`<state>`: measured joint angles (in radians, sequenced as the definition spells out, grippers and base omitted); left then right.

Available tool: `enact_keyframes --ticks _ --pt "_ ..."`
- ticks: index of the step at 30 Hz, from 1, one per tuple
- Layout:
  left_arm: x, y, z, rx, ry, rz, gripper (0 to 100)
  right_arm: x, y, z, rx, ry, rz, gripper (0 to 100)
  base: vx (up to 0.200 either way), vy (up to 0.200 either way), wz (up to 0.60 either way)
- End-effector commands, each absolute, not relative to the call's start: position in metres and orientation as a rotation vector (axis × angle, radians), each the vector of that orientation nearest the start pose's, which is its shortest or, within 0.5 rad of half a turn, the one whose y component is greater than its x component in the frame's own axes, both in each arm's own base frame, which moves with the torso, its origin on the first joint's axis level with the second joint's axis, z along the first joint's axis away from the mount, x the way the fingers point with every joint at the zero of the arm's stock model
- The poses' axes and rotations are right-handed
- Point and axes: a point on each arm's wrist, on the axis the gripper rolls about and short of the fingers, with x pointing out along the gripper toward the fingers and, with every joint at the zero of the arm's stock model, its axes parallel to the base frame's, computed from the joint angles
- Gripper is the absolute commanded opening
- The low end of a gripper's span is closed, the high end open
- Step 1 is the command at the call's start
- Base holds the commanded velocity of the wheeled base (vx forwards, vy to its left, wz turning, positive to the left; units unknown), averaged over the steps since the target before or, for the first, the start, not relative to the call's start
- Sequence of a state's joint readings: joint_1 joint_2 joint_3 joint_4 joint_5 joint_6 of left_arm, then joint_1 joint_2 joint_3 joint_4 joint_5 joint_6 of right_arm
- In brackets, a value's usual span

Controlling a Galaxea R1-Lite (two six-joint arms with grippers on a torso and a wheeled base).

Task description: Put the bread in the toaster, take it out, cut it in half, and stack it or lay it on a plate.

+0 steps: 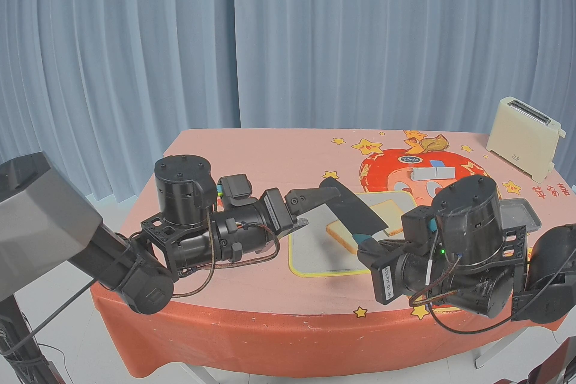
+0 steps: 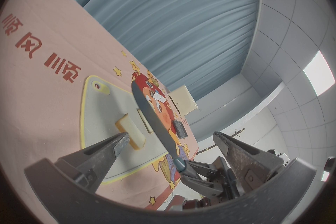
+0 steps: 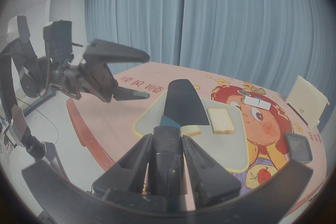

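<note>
On cutting board (image 1: pixel 312 254), mid-surface (image 1: pixel 252 154): bread (image 3: pixel 220 120) in two pieces, flat, slightly apart. Judged light, soft, crumbly, easily crushed; best pinched gently across crust edges. Right gripper (image 3: pixel 168 140) clamped on knife (image 1: pixel 354 208), blade over near piece. Left gripper (image 1: pixel 318 206) spread wide, empty, above board's left edge. Tray (image 1: pixel 529 217), toaster (image 1: pixel 525 136) far right.

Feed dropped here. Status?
Left gripper open beside cutting board. Right gripper shut on knife, blade above bread. Bread: two pieces on board. No obstruction.
</note>
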<state>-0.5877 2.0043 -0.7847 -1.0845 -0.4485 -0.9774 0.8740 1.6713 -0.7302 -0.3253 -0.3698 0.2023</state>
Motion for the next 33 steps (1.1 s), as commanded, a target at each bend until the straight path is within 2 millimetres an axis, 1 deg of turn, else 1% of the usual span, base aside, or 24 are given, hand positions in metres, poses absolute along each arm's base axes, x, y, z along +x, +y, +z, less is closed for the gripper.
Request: enact_keyframes --ticks 1,5,8,9,18,24,28,33 --pt "0.304 -0.215 0.103 -0.906 0.683 -0.853 100 0.184 0.212 0.140 -0.168 0.528 0.446 0 0.000 0.000 0.00" --pt "0.314 -0.219 0.097 -0.995 0.722 -0.824 100 0.182 0.209 0.138 -0.184 0.524 0.448 0 0.000 0.000 0.00" --pt "0.319 -0.222 0.097 -1.038 0.734 -0.816 100 0.180 0.208 0.136 -0.193 0.532 0.448 0 0.000 0.000 0.00" --pt "0.324 -0.224 0.097 -1.090 0.750 -0.805 100 0.179 0.207 0.134 -0.199 0.540 0.449 0 0.000 0.000 0.00" --pt "0.325 -0.228 0.101 -1.251 0.847 -0.835 100 0.172 0.207 0.134 -0.201 0.536 0.468 0 0.000 0.000 0.00" --pt "0.331 -0.229 0.082 -1.262 0.859 -0.817 100 0.172 0.208 0.137 -0.195 0.527 0.471 0 0.000 0.000 0.00" --pt "0.332 -0.231 0.077 -1.261 0.869 -0.812 100 0.172 0.208 0.137 -0.197 0.528 0.471 0 0.000 0.000 0.00" --pt "0.331 -0.233 0.076 -1.259 0.872 -0.813 100 0.170 0.210 0.137 -0.198 0.526 0.483 0 0.000 0.000 0.00"
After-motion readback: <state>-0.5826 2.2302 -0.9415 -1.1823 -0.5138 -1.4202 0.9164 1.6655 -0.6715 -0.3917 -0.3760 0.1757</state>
